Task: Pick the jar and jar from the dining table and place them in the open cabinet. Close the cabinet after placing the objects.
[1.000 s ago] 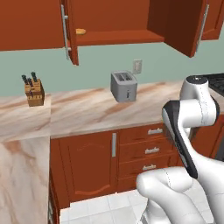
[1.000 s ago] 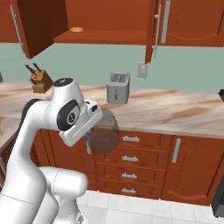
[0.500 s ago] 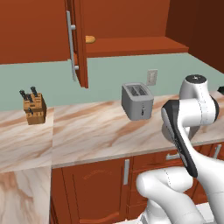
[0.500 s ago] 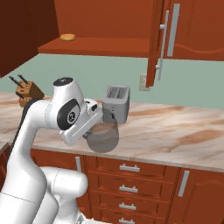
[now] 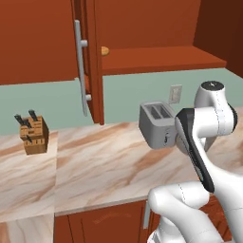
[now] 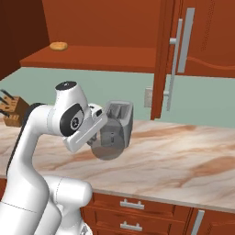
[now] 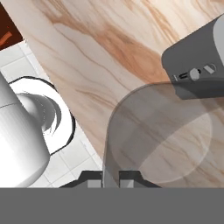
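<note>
The tool (image 6: 108,137) is clenched on the rim wall of the smoky-grey see-through cylinder jar (image 6: 108,146), held above the marble counter (image 6: 183,160) before the grey toaster (image 6: 120,117). The jar looks light, rigid, smooth; likely slippery and breakable, so this rim pinch needs gentle carrying.

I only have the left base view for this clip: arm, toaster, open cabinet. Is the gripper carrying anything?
Observer: Yes. In the right base view the gripper is shut on the smoky-grey jar.
Operator: Where is it relative to the toaster?
Observer: In front of the toaster, above the counter.
Operator: Anything inside the jar?
Observer: The hand view shows the counter's marble straight through the jar; it looks empty.
</note>
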